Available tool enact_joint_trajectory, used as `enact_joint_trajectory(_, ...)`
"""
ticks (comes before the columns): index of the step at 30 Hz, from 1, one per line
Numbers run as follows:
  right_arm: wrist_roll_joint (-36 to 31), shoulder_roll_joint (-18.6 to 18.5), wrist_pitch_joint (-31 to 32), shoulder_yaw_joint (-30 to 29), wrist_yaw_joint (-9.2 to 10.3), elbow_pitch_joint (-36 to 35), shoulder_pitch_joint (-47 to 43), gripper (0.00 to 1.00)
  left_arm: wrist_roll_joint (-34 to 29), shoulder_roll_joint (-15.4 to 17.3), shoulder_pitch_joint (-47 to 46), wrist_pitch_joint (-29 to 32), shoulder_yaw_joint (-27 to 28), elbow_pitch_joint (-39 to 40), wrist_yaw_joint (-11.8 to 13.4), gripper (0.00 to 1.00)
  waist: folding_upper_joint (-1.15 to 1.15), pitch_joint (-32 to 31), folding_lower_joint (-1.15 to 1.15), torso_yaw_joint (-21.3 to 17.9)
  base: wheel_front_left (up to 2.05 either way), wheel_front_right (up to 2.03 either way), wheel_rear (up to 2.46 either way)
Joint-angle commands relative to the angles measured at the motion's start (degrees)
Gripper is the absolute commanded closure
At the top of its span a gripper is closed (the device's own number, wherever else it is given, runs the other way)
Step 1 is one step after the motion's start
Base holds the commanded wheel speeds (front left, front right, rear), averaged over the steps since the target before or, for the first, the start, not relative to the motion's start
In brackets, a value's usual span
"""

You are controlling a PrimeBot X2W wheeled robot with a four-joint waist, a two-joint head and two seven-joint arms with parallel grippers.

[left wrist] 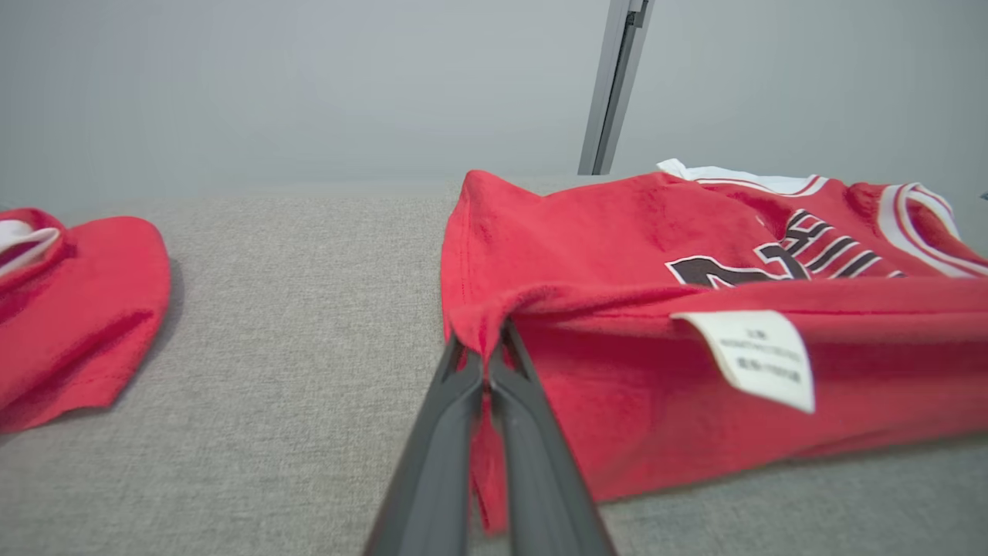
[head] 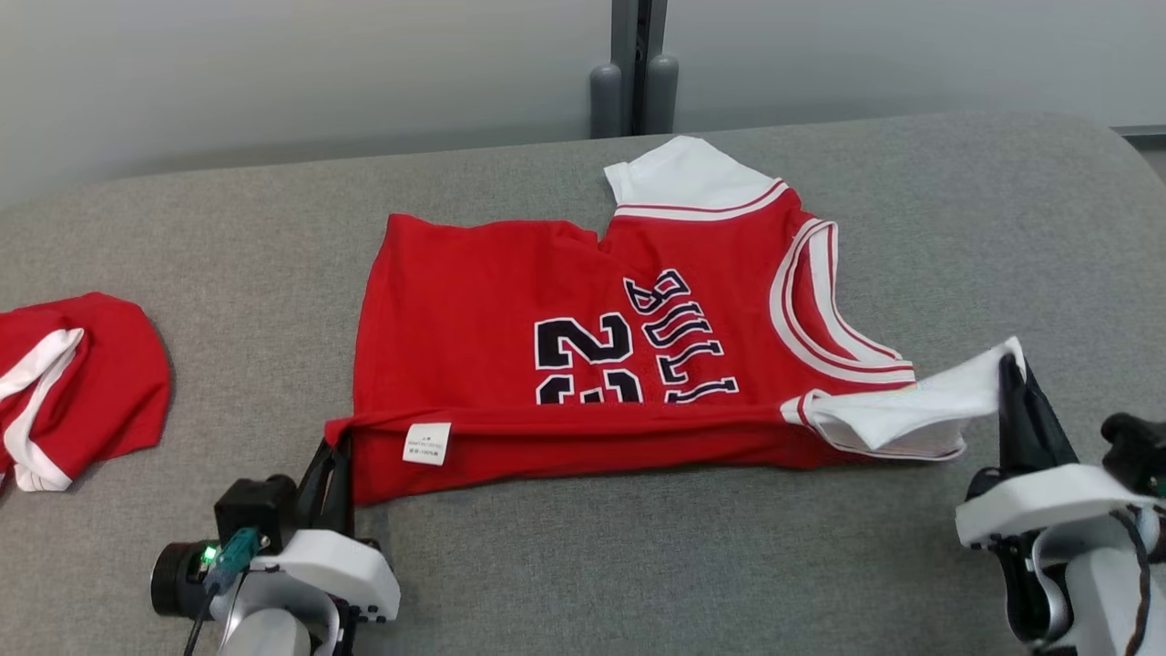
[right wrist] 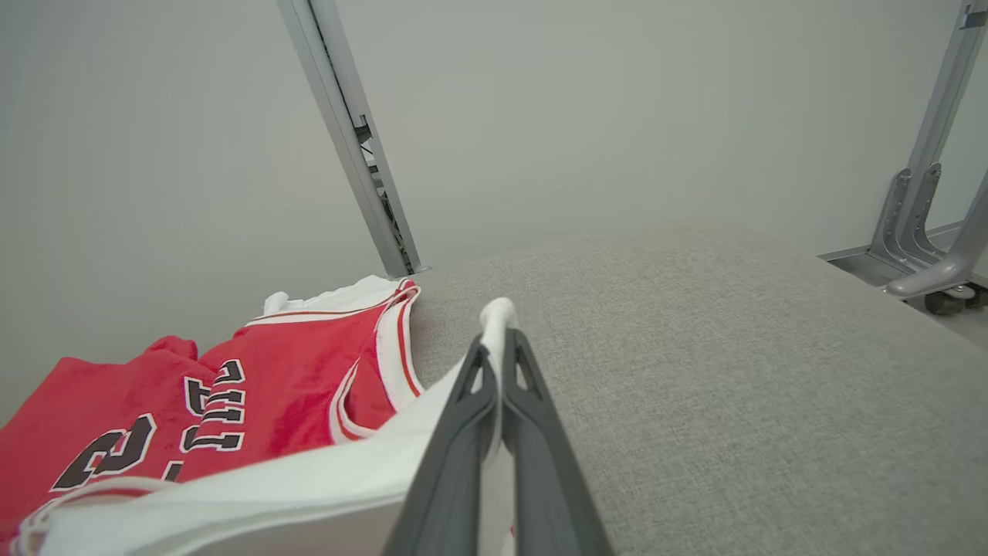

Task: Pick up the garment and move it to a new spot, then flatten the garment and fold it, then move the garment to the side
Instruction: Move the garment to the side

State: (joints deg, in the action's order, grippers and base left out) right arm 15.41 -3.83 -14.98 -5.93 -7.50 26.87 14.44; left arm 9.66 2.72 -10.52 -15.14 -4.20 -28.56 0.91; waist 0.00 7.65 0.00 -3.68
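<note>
The garment [head: 510,310] is a red basketball jersey with white sleeves, black lettering and a white care label, lying on the grey padded table [head: 638,565]. Its near edge is lifted and stretched between both grippers. My left gripper [head: 335,448] is shut on the jersey's red hem corner [left wrist: 478,328] at the lower left. On the right, my right gripper [head: 1009,364] is shut on the tip of the white sleeve [right wrist: 498,313], which is pulled taut. The rest of the jersey [right wrist: 255,378] lies behind, and the far white sleeve [head: 679,173] rests flat.
Another red garment with white trim [head: 77,383] lies crumpled at the table's left edge, also in the left wrist view [left wrist: 77,309]. A grey post [head: 633,82] stands behind the table. Metal frame legs [right wrist: 926,247] stand off the table's right side.
</note>
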Motion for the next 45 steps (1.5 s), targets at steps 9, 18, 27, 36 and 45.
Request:
enact_joint_trajectory(9, -4.8, -1.2, -0.3, 1.9, 0.02, 9.8, 13.0, 1.00, -2.5, 0.4, -12.2, 0.0, -1.0, -9.5, -1.4, 1.00, 0.00, 5.2, 0.00, 1.1, 0.00, 0.00, 0.00)
enact_joint_trajectory(18, -7.9, -1.7, -0.3, 2.0, 0.02, 15.1, 18.7, 1.00, -3.8, 0.4, -18.1, 0.0, -2.1, -13.7, -1.7, 1.00, 0.00, 8.8, 0.00, 1.6, 0.00, 0.00, 0.00)
enact_joint_trajectory(27, -8.7, -0.7, -0.2, -0.2, 0.02, 8.4, 15.9, 0.00, -1.0, 0.3, -13.9, 0.0, -1.7, -9.1, 1.1, 0.00, 0.00, 8.9, 0.00, 1.6, 0.00, 0.00, 0.00)
enact_joint_trajectory(36, -7.7, -0.8, -0.2, 1.7, 0.02, 8.6, 7.1, 0.00, 3.7, 0.3, -7.0, 0.0, -5.4, -6.8, 2.9, 0.00, 0.00, 7.7, 0.00, 1.1, 0.00, 0.00, 0.00)
enact_joint_trajectory(45, -8.7, -0.6, -0.2, 0.9, 0.02, 15.1, 7.4, 0.00, 3.0, 0.4, -8.1, 0.0, -5.0, -8.8, 3.4, 0.00, 0.00, 8.0, 0.00, 1.2, 0.00, 0.00, 0.00)
